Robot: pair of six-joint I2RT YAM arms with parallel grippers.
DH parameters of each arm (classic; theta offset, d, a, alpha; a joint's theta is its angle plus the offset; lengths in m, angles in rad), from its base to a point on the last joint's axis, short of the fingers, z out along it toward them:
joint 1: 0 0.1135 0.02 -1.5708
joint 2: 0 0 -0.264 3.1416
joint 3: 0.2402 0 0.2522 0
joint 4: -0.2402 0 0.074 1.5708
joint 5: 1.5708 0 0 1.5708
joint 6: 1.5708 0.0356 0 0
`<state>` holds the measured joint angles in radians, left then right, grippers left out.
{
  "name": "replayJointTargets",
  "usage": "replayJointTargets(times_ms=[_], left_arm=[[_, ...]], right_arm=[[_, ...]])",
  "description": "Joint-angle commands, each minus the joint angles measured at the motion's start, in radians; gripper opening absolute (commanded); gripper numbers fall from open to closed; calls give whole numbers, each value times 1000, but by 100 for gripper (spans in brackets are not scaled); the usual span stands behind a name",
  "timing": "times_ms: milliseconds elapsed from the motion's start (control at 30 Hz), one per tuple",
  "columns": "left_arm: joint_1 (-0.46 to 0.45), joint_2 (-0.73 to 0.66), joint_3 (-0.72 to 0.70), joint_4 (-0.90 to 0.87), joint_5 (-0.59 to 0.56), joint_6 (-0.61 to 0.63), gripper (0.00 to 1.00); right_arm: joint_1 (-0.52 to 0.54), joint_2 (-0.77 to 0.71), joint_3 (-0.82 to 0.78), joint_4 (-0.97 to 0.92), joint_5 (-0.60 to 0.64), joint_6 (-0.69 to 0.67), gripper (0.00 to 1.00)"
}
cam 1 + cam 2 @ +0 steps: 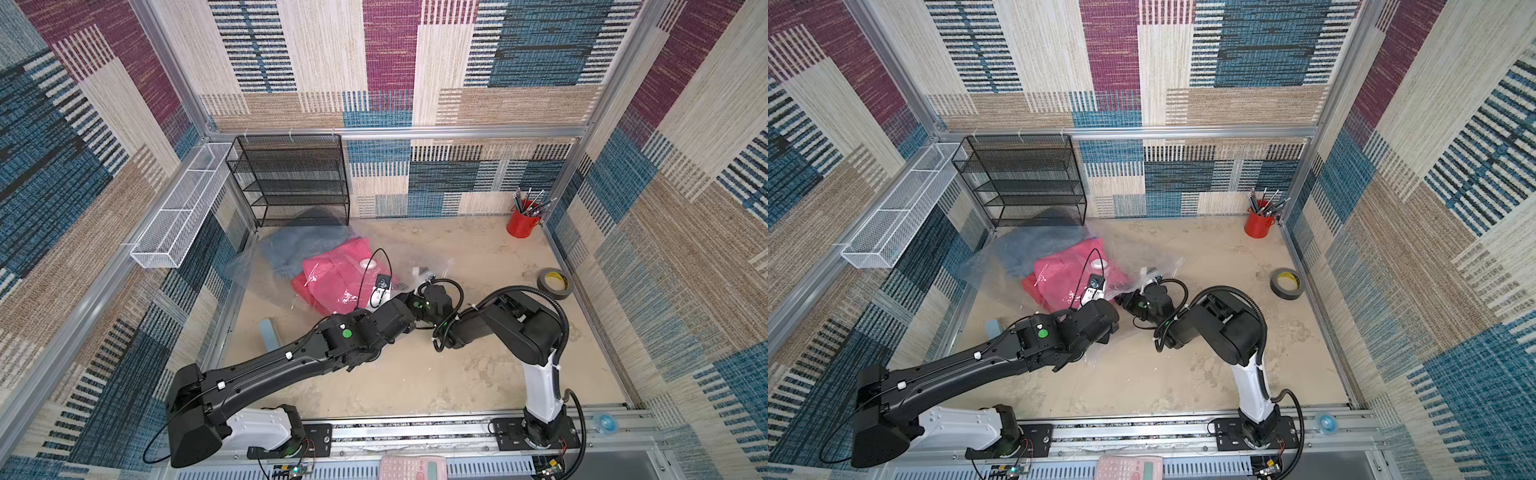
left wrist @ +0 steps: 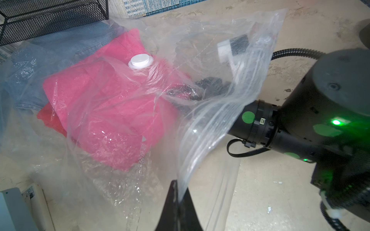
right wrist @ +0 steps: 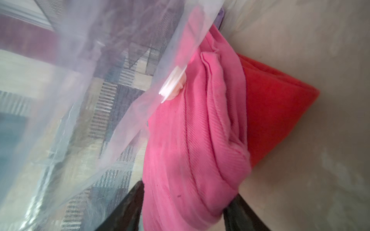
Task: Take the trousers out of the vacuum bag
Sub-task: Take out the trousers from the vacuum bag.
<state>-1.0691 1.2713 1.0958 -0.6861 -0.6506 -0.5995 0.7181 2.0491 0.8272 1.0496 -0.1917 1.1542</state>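
Note:
The vacuum bag (image 1: 249, 266) lies crinkled at the back left, and its white valve cap (image 2: 140, 61) rests on the pink trousers (image 1: 332, 278) inside it. Denim trousers (image 2: 60, 48) lie behind them and red trousers (image 3: 276, 104) beneath. A lilac scrap (image 3: 221, 15) peeks out past the pink cloth. My left gripper (image 2: 178, 197) is shut on the bag's open edge and holds the plastic up. My right arm (image 2: 260, 120) reaches in through the mouth. Its gripper (image 3: 187, 192) is part open round the folded pink trousers, and the cloth fills the gap between both fingers.
A black mesh shelf (image 1: 291, 178) stands against the back wall just behind the bag. A white wire basket (image 1: 183, 208) hangs on the left wall. A red cup of pens (image 1: 521, 222) and a tape roll (image 1: 555, 282) sit at the right. A pale-blue flat piece (image 1: 270, 332) lies near the left arm.

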Motion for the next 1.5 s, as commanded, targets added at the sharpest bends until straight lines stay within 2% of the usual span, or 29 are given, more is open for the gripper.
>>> replayJointTargets(times_ms=[0,167,333,433,800,1033,1067,1167,1233,1300,1367,1467], left_arm=[[1,-10,-4,-4,-5,0,0],[1,-19,-6,-5,-5,-2,0],[0,-21,-11,-1,-1,-4,0],[0,-21,-11,1,-4,-2,0],[0,-26,-16,-3,0,-6,0],[1,-27,-16,2,3,-7,0],[1,-26,-16,2,3,-7,0],[1,-26,-13,-2,1,-7,0],[1,-27,-13,-2,1,-7,0],[1,-25,-12,-3,3,-7,0],[0,-25,-11,-3,5,-7,0],[0,-26,-8,-10,2,-9,0]], right_arm=[[4,45,14,37,-37,50,66],[4,63,25,-7,-20,52,69],[4,19,32,-15,-24,4,62],[4,6,45,-15,-27,-5,61],[4,96,124,-28,-61,39,66],[3,123,180,-40,-83,10,65],[4,127,186,-44,-82,11,62],[4,122,180,-34,-75,7,39],[3,90,164,-59,-50,-30,20],[4,41,147,-114,-9,-82,7],[1,-7,131,-161,34,-123,0],[-6,-72,126,-246,74,-185,0]])
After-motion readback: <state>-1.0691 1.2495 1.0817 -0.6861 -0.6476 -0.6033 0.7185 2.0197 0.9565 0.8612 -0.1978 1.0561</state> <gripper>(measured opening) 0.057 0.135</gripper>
